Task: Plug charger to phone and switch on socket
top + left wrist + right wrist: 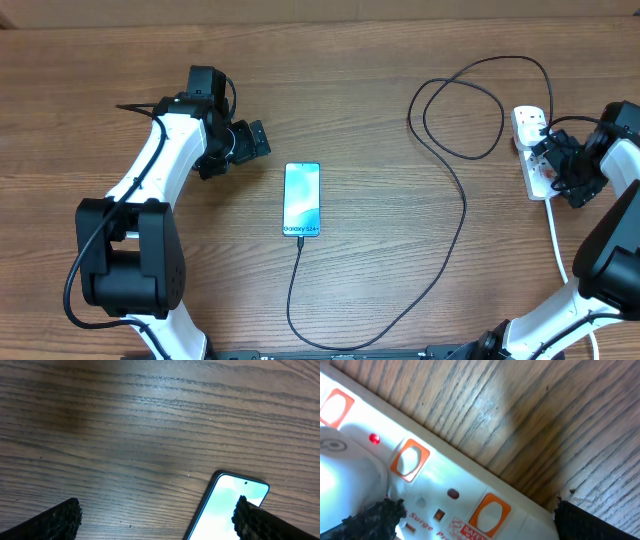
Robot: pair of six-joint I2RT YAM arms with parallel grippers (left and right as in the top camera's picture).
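Observation:
The phone (302, 199) lies flat mid-table with its screen lit; its top end shows in the left wrist view (227, 505). The black charger cable (463, 210) runs from the phone's near end in a wide loop to the white socket (530, 135) at the right. My left gripper (245, 152) is open and empty just left of the phone, its fingers wide apart (157, 522). My right gripper (553, 168) is open just above the socket (435, 485), over its orange switches. One small red light (373, 438) glows on the socket; another one (453, 493) is dark.
The socket's white cord (556, 240) runs toward the near right edge beside the right arm. The cable makes a loose loop (455, 110) on the wooden table (380, 60) left of the socket.

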